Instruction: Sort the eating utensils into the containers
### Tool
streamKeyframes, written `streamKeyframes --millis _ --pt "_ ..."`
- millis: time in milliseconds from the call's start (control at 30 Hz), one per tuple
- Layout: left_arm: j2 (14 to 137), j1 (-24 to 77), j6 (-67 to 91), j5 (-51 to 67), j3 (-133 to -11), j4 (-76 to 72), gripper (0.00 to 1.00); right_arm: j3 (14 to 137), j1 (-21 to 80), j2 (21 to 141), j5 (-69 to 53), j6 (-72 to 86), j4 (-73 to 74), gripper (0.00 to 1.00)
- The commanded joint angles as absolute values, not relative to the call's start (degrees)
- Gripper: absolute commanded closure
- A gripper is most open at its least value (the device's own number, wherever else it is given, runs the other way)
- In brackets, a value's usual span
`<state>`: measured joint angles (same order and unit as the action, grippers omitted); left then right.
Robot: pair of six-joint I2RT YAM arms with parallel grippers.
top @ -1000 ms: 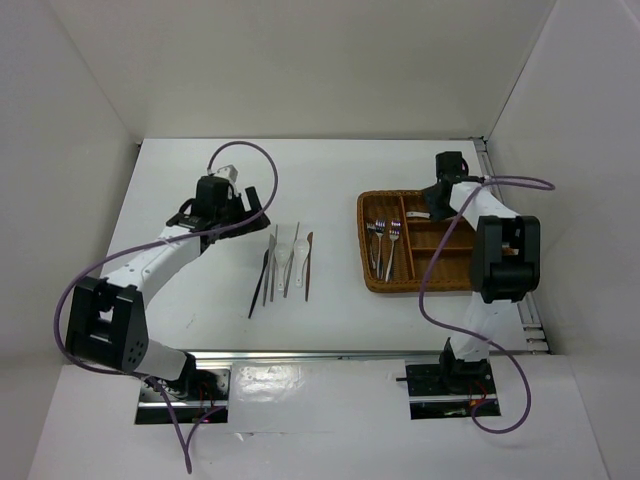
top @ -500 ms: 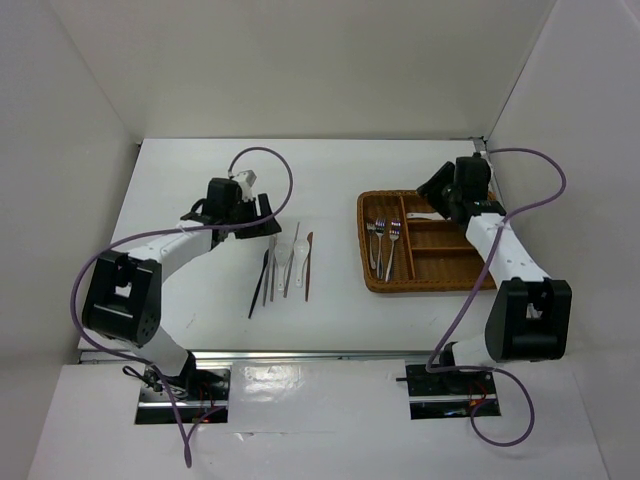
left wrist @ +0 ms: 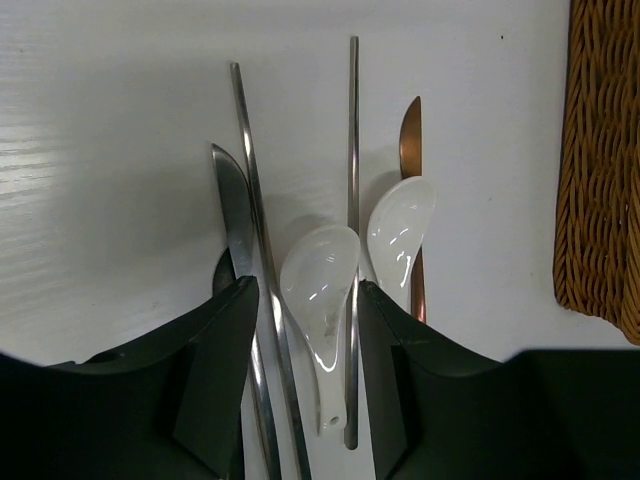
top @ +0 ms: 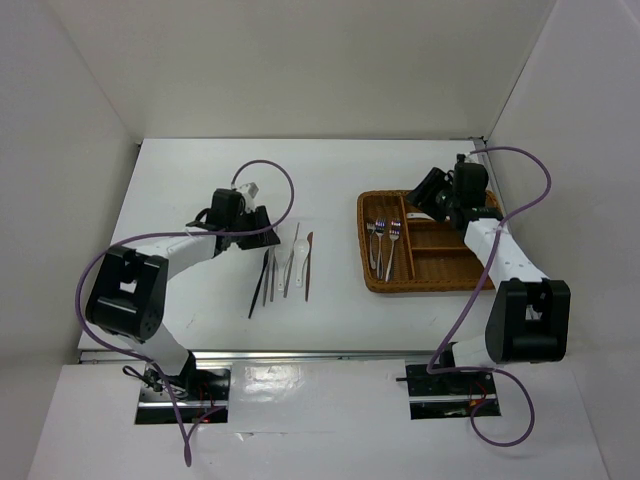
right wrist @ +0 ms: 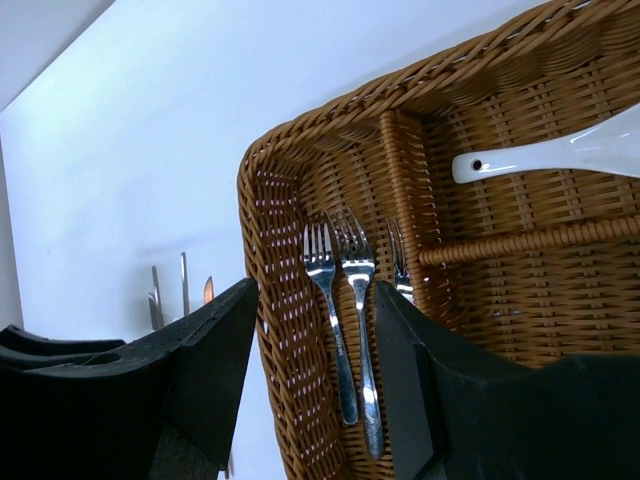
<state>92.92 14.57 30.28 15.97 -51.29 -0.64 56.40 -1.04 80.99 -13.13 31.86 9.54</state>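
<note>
- Left gripper [left wrist: 305, 292]: jaws spread, nothing grasped. It sits low over the loose utensils on the white table [left wrist: 100, 120].
- Between its fingers lie a white ceramic spoon [left wrist: 318, 290] and a thin silver metal stick [left wrist: 352, 150], side by side.
- A second white spoon [left wrist: 400, 235] lies just right of that stick, against a copper-brown knife [left wrist: 410, 130].
- Further left, another silver stick [left wrist: 245, 150] touches a grey metal knife [left wrist: 226, 190].
- Right gripper [right wrist: 318, 295]: jaws spread, empty, over the brown woven wicker tray [right wrist: 268, 300].
- Silver metal forks [right wrist: 345, 290] lie lengthwise in the tray's long end compartment.
- A third white spoon [right wrist: 560, 150] lies in the neighbouring compartment, beyond the divider.
- The tray stands well apart from the loose utensils.
</note>
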Motion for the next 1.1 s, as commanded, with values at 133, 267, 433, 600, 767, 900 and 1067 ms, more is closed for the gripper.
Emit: streamKeyframes --millis 133,267,433,600,767,900,1067 --pt "95.62 16.44 32.07 15.74 -50.54 -4.04 0.45 56.42 -0.88 78.66 -15.56 27.52 6.15 0.42" --pt "96.94 16.96 33.84 13.19 -50.54 -4.57 0.48 57.03 -0.88 79.97 -17.13 26.37 6.15 0.41" --pt "98.87 16.96 34.63 13.18 -50.54 -4.57 0.51 57.66 -0.88 79.20 -17.14 25.23 7.21 0.41" --pt "100.02 17.49 34.11 12.66 -50.54 -4.57 0.54 56.52 -0.88 77.96 -17.75 25.22 6.06 0.41" --pt "101.16 17.49 34.10 13.88 -50.54 -5.80 0.61 55.99 -0.88 77.96 -19.51 25.22 6.06 0.41" --pt "102.30 18.02 34.10 13.89 -51.06 -6.42 0.71 54.93 -0.88 77.96 -21.79 25.75 4.83 0.41" --pt "102.92 18.02 34.10 13.28 -52.38 -6.42 0.83 54.32 -0.88 77.96 -25.92 24.53 3.69 0.41"
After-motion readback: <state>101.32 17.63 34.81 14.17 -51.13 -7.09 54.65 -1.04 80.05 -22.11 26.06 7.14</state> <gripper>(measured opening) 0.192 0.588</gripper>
